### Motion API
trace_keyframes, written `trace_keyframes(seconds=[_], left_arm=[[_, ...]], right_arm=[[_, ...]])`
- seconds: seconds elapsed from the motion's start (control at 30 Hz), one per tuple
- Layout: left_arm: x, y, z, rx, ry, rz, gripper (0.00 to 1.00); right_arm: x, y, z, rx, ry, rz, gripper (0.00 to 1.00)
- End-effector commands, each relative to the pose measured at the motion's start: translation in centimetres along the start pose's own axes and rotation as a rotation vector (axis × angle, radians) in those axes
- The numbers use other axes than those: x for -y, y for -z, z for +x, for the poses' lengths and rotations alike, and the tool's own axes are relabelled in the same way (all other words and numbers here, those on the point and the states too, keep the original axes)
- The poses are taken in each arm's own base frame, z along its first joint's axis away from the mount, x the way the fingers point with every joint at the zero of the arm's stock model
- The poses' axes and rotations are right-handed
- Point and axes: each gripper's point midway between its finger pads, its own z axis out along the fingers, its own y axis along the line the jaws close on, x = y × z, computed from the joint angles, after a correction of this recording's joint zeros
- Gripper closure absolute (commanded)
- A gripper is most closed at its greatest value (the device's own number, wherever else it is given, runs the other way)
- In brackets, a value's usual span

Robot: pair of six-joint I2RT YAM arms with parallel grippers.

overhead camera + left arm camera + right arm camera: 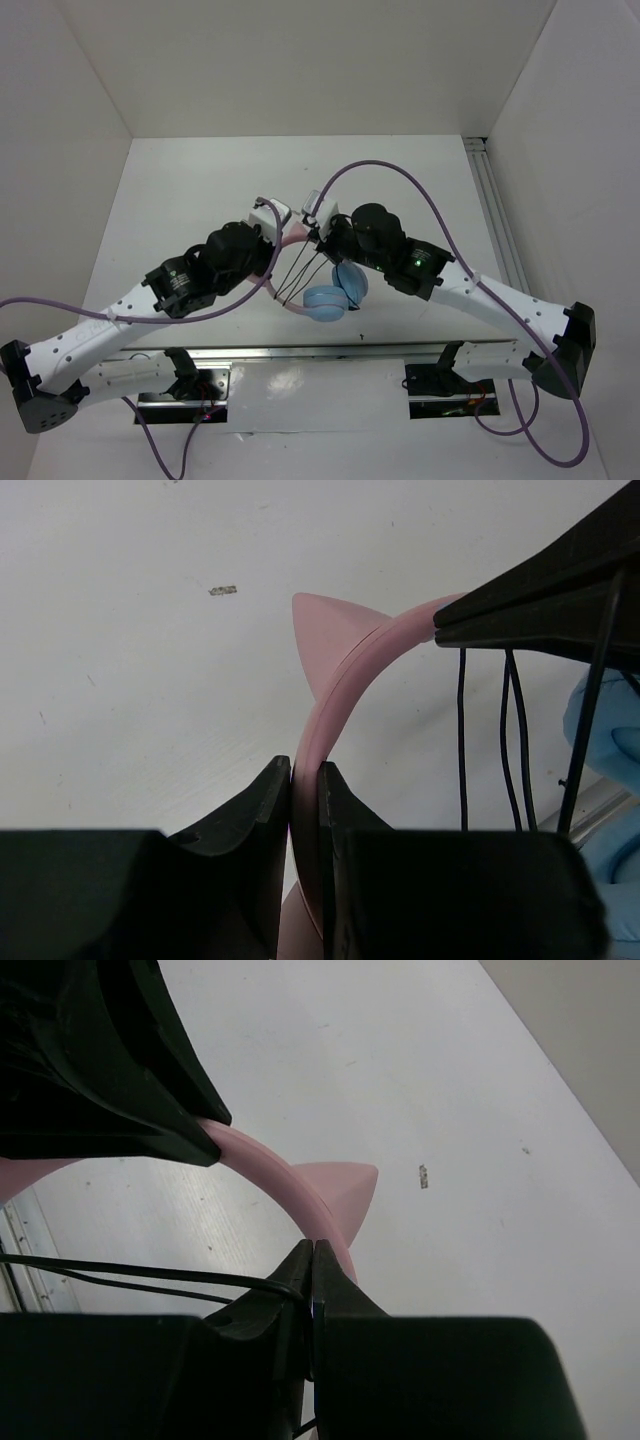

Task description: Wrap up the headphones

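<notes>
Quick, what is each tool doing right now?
Left tool: closed on the pink headband.
Right tool: closed, pinching the thin black cord.

Headphones (350, 283): headband (340, 680) and its cat ear plain pink; ear cups (325, 303) light blue; cord (462, 740) black.
Left arm (90, 345), right arm (510, 310): white links, black joints; green light on the right.
Cables (400, 175): purple.
Table (200, 180): plain white.
</notes>
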Motion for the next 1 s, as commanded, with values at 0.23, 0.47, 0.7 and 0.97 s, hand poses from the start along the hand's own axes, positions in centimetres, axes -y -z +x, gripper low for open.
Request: trace_keyframes(seconds=[0.23,0.47,0.7,0.97], left_arm=[[0.6,1.9,0.8,-0.075,-0.085,0.062,1.0],[0.5,3.0,1.0,-0.102,-0.093,0.08,1.0],[0.7,3.0,2.2,-0.133,-0.124,0.083,1.0],[1.5,2.4,3.2,-0.171,-0.167,0.107,1.0]], right_arm=[[7.6,3.9,-3.8,0.098,0.102,0.362,0.92],[9.3,4.9,-4.2,0.131,0.098,0.472,0.92],[9.1,5.5,-5.9,0.199,0.094,0.457,0.89],[9.2,5.8,-7.0,0.246,0.126,0.46,0.83]])
